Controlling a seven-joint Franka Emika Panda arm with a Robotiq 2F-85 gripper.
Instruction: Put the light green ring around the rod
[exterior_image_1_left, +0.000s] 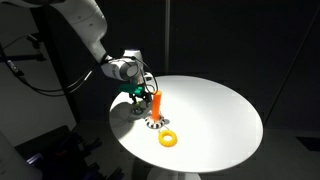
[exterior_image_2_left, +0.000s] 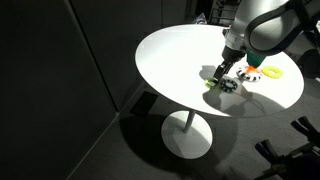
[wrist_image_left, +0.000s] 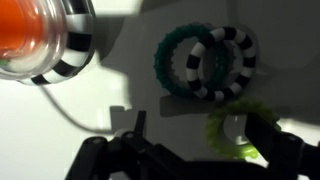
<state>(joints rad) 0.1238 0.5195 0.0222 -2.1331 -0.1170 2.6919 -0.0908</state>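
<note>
Plainly the job is barely begun. In the wrist view the rod stands bare at far left on its striped base, with no ring over it. To its right a teal ring and a black-and-white ring lie flat and pressed together. Lower right, the light green ring rests on the table, close against the right-hand finger of your gripper. The jaws stand wide with nothing clamped, so the grasp, the lift, the carry and the drop over the rod all seem still ahead of you.

In an exterior view the whole cluster sits on the left part of the round top, not far from its left rim, with an orange-yellow ring just near of the rod's base. The right half lies open. The carry to the rod looks short, but you will likely need to rise above the two neighbouring rings and mind the rim behind the arm.
</note>
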